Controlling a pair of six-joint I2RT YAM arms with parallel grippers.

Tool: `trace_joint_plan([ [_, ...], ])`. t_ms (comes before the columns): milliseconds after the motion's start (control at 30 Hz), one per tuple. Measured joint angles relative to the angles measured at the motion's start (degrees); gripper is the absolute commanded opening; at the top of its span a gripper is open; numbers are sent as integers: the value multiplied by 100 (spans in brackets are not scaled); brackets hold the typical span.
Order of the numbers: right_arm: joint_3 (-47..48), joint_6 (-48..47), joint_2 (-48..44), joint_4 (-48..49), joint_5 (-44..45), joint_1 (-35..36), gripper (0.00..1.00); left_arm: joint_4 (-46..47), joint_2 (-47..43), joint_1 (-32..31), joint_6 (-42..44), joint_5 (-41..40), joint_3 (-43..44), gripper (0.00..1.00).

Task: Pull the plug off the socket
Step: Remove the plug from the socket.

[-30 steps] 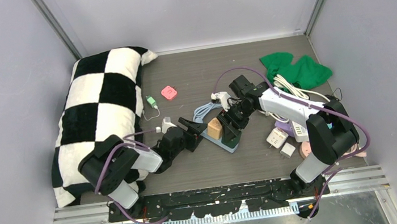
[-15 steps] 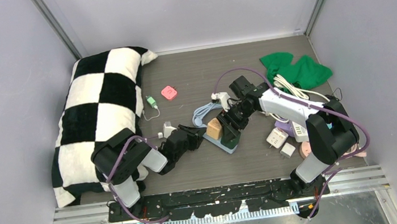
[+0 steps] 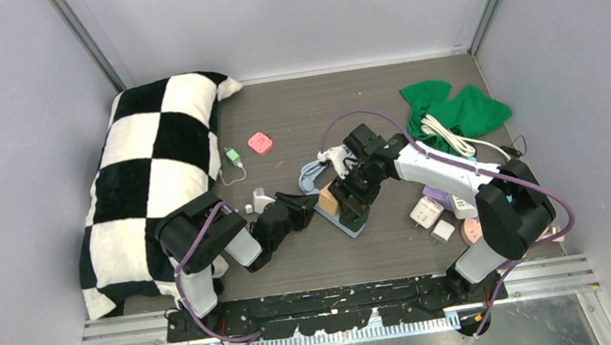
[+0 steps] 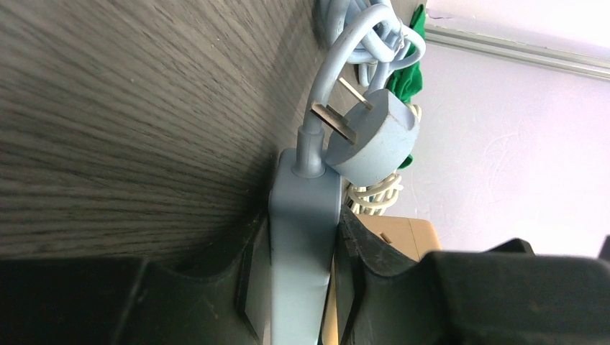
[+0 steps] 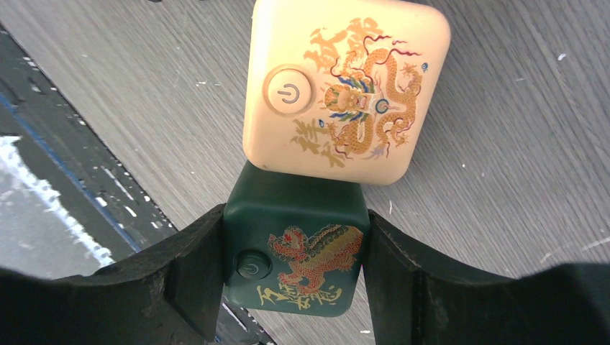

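A checkered pillow (image 3: 152, 169) lies at the far left. Beside it, the left gripper (image 4: 302, 241) clamps the cable end of the pale blue power strip (image 4: 305, 190), its jaws narrow against the strip's sides. On the strip stand a beige cube plug (image 5: 345, 90) and, touching it, a dark green cube plug (image 5: 296, 255), which the right gripper (image 5: 295, 223) grips between its jaws. A green cloth (image 3: 457, 110) lies at the far right.

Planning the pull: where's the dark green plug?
Mid-table, top view: dark green plug on the blue power strip, clamped in the right gripper, beside the cream plug.
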Motion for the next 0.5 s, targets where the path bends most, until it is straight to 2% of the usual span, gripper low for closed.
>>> trace_joint_plan([
  [133, 83, 118, 70, -92, 240, 105, 1, 63, 9, -31, 35, -122, -39, 0],
  [367, 76, 179, 260, 59, -459, -562, 1, 247, 83, -33, 7, -232, -107, 0],
  [500, -57, 179, 208, 223, -592, -616, 1, 507, 247, -35, 9, -234, -105, 0],
])
